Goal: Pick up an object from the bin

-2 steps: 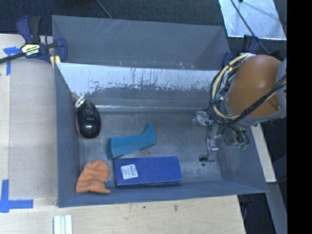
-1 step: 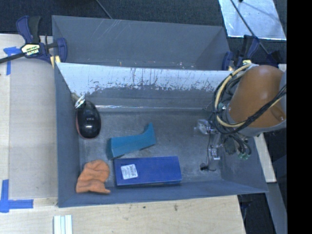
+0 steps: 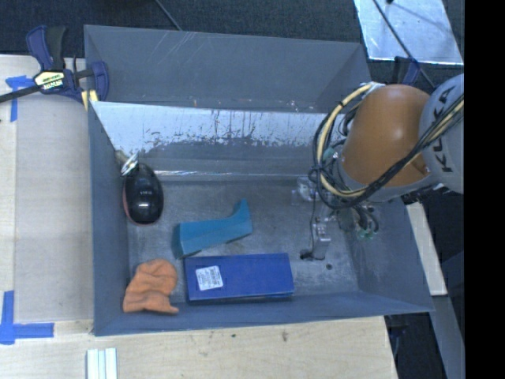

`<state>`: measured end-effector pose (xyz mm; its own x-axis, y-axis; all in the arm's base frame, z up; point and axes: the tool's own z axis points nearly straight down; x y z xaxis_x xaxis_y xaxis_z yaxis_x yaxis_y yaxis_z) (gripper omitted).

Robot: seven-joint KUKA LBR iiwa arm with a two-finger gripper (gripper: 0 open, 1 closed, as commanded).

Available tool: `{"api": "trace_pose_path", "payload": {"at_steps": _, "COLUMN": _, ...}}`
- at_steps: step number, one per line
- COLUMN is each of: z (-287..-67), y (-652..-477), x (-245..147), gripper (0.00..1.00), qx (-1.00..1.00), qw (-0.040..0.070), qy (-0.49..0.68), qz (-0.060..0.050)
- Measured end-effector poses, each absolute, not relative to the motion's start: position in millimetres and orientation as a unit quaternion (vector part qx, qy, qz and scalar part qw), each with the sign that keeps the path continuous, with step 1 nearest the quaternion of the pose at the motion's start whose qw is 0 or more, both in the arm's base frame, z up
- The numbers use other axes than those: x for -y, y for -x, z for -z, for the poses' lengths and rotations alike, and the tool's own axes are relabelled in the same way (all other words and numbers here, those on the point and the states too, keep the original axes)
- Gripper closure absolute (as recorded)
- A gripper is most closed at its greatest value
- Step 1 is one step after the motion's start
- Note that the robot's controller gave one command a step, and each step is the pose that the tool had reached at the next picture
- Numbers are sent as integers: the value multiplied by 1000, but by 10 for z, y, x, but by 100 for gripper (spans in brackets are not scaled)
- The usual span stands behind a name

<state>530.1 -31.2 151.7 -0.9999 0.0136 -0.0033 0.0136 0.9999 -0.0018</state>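
Note:
My gripper (image 3: 316,245) hangs low over the bare floor in the right part of the bin, just right of a flat dark blue box (image 3: 239,277) with a white label that lies along the front wall. I see nothing held in the gripper. A teal L-shaped foam piece (image 3: 213,231) lies just behind the box, left of the gripper.
A black computer mouse (image 3: 143,197) rests against the left wall. An orange crumpled cloth (image 3: 152,287) sits in the front left corner. The arm with its orange cover and cables reaches in over the right wall. Bare floor lies around the gripper and along the back wall.

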Motion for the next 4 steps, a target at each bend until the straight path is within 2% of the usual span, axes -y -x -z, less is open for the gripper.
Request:
{"api": "trace_pose_path", "payload": {"at_steps": 1, "z": -2008, "y": -5387, "x": -5, "gripper": 0, "qx": -999, "qw": 0, "qy": -34, "qz": -1}}
{"api": "trace_pose_path", "payload": {"at_steps": 2, "z": -1743, "y": -5444, "x": -339, "gripper": 0, "qx": -1000, "qw": 8, "qy": 9, "qz": 0}}
{"api": "trace_pose_path", "payload": {"at_steps": 3, "z": -1052, "y": -5480, "x": -594, "gripper": 0, "qx": -1000, "qw": 5, "qy": 21, "qz": 0}}
{"api": "trace_pose_path", "payload": {"at_steps": 4, "z": -929, "y": -5508, "x": -696, "gripper": 100, "qx": -1000, "qw": 11, "qy": 18, "qz": -3}}
